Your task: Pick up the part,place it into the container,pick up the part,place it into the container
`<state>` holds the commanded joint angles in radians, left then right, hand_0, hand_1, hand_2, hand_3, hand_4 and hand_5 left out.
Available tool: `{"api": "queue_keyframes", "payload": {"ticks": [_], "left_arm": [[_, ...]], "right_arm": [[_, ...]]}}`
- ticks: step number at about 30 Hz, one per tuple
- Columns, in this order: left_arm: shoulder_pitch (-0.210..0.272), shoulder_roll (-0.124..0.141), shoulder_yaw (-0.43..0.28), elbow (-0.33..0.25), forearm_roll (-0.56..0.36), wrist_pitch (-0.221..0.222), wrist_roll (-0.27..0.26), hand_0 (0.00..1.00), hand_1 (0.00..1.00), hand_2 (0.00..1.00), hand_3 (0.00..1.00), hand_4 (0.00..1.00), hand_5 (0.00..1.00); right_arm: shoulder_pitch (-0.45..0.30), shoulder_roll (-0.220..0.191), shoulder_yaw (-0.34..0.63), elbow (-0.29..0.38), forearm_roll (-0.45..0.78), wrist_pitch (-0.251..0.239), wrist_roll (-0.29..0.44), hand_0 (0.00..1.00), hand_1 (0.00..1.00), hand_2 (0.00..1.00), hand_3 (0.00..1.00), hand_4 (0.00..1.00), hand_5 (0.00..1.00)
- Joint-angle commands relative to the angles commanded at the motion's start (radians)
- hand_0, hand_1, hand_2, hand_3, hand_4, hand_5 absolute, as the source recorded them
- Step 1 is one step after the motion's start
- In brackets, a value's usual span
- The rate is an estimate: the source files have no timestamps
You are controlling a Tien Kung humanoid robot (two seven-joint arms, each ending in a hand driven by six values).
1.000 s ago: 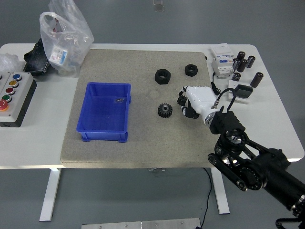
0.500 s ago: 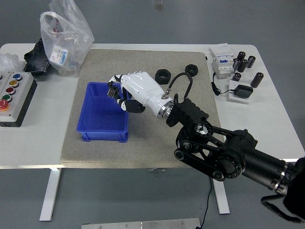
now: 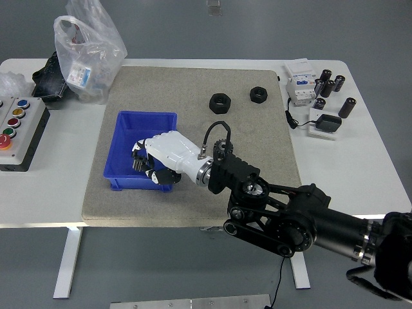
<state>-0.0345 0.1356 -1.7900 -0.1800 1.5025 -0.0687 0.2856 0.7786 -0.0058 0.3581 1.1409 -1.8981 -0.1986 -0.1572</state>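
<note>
Head view, nearest first: my right arm (image 3: 290, 219) now fills the lower right and runs up-left across the mat (image 3: 193, 80), where a second ago it lay out at the right side. Its white right hand (image 3: 158, 161) has gone from beside the gear, over the far right corner of the blue container (image 3: 129, 119), to low inside the near half of that bin. I read this as the placing step of one cycle, with the drop nearly made.

What it carries is a black gear. The underside of the hand is dark and turned away from me, but I can see the toothed part still between its fingertips. The bin floor beneath it is covered too.

Just behind the wrist is the spot where the toothed black gear (image 3: 221, 147) sat on the mat before, though the wrist and its cable loop cut across it, so I am not sure whether the gear has been moved.

Farther back, two black nuts (image 3: 219, 103) (image 3: 258, 94) lie untouched, well apart from the bin. My left arm is out of sight.
</note>
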Motion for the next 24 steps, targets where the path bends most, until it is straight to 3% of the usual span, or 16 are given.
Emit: {"api": "queue_keyframes", "payload": {"ticks": [15,19,23,24], "left_arm": [[-0.001,0.000,0.013,0.000,-0.009,-0.001,-0.002,0.667,0.657,0.633,0.783,0.646,0.212],[-0.002,-0.002,0.019,0.000,-0.016,-0.001,-0.004,0.667,0.657,0.638,0.784,0.649,0.212],[0.003,-0.005,0.007,0.000,-0.006,0.000,-0.002,0.667,0.657,0.638,0.784,0.649,0.212],[0.004,-0.005,0.003,0.000,-0.004,0.001,-0.001,0.667,0.656,0.631,0.782,0.643,0.205]], "right_arm": [[-0.021,-0.012,0.078,0.013,-0.013,-0.004,0.003,0.396,0.703,0.844,0.787,0.007,0.084],[-0.065,-0.043,0.162,0.012,-0.041,-0.015,-0.007,0.394,0.700,0.839,0.783,0.020,0.084],[-0.121,-0.100,0.274,-0.022,-0.094,0.011,-0.040,0.394,0.700,0.839,0.783,0.020,0.084],[-0.133,-0.114,0.300,-0.030,-0.105,0.023,-0.050,0.393,0.694,0.843,0.786,0.321,0.090]]}}
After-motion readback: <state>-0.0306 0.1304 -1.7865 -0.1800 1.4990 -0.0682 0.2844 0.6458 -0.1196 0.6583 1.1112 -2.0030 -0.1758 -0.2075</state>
